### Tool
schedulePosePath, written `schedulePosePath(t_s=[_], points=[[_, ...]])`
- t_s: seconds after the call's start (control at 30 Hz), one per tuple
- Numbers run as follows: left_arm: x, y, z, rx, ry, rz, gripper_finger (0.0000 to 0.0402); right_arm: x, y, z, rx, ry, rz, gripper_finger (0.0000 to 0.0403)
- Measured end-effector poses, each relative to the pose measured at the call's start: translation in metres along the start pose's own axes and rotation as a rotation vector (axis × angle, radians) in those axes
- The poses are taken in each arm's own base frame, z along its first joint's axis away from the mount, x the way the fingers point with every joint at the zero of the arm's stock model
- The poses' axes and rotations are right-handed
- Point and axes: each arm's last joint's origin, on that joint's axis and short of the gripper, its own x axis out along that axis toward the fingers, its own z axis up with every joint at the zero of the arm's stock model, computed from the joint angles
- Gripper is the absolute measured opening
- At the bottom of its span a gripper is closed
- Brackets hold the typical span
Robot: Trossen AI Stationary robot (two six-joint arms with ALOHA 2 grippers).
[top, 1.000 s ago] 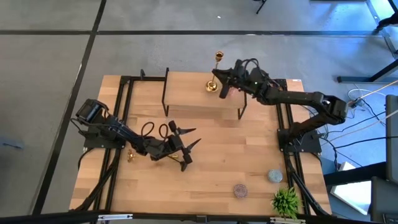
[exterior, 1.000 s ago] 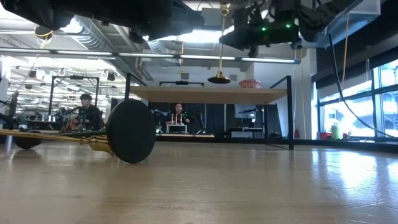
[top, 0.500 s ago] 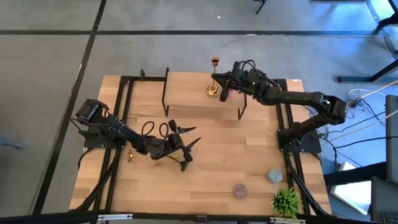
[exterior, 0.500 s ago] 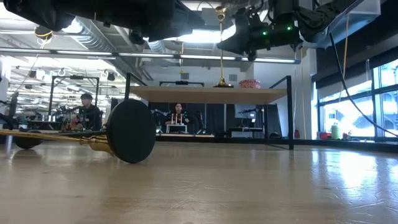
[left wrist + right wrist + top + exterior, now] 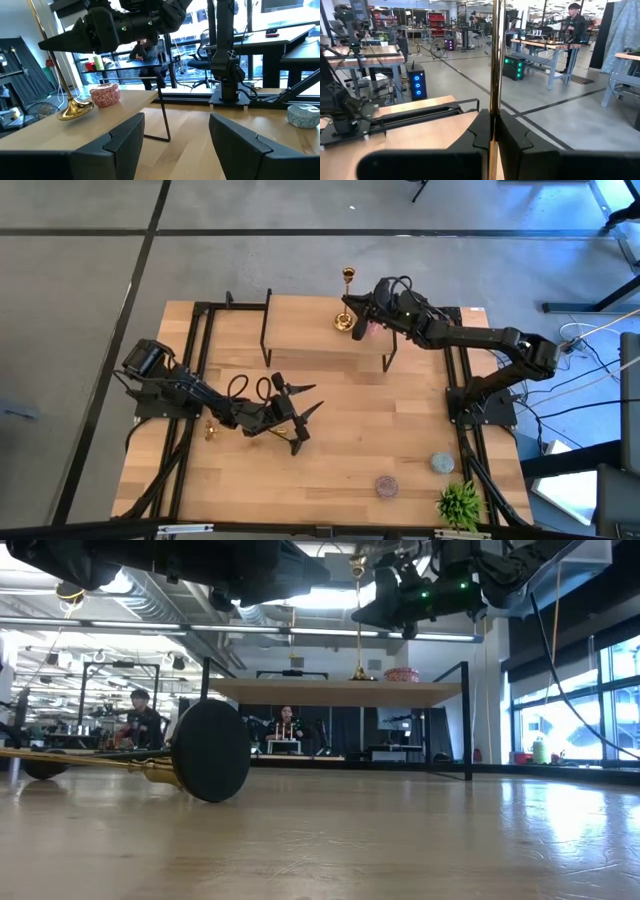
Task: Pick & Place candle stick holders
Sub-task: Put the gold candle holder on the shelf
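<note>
The right gripper (image 5: pixel 357 315) is clamped on the thin stem of a gold candle stick holder (image 5: pixel 345 315), which stands upright with its round base on the raised wooden shelf (image 5: pixel 310 330) at the far edge of the tabletop (image 5: pixel 400 430); in the right wrist view the stem (image 5: pixel 494 60) runs straight up between the two dark fingers (image 5: pixel 481 131), pinched tight, and its small cup rises above the gripper. Just beside that base, on the same shelf, sits a small pink patterned container (image 5: pixel 105 95). Well apart from it, toward the near left part of the tabletop, the left gripper (image 5: pixel 300 412) hangs well above the wood with its fingers (image 5: pixel 122 142) spread wide and nothing between them. Directly below and beside this gripper a gold candle stick holder (image 5: pixel 295 442) lies on the wood, its round black base (image 5: pixel 210 751) facing the low camera. It lies flat, its stem stretching away toward the left arm's base. Farther out, near the front right corner, are a small green plant (image 5: pixel 460 503) and two small round pieces (image 5: pixel 386 485). Beyond the tabletop, people (image 5: pixel 140 720) sit at desks in the room.
</note>
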Motion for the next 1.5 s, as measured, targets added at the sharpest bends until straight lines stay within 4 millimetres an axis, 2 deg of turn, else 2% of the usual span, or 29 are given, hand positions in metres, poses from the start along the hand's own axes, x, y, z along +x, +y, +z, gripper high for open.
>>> schedulePosePath(t_s=[1.5], points=[[0.0000, 0.0000, 0.0001, 0.001, 0.000, 0.000, 0.0221, 0.0001, -0.0036, -0.0041, 0.017, 0.041, -0.021, 0.0027]])
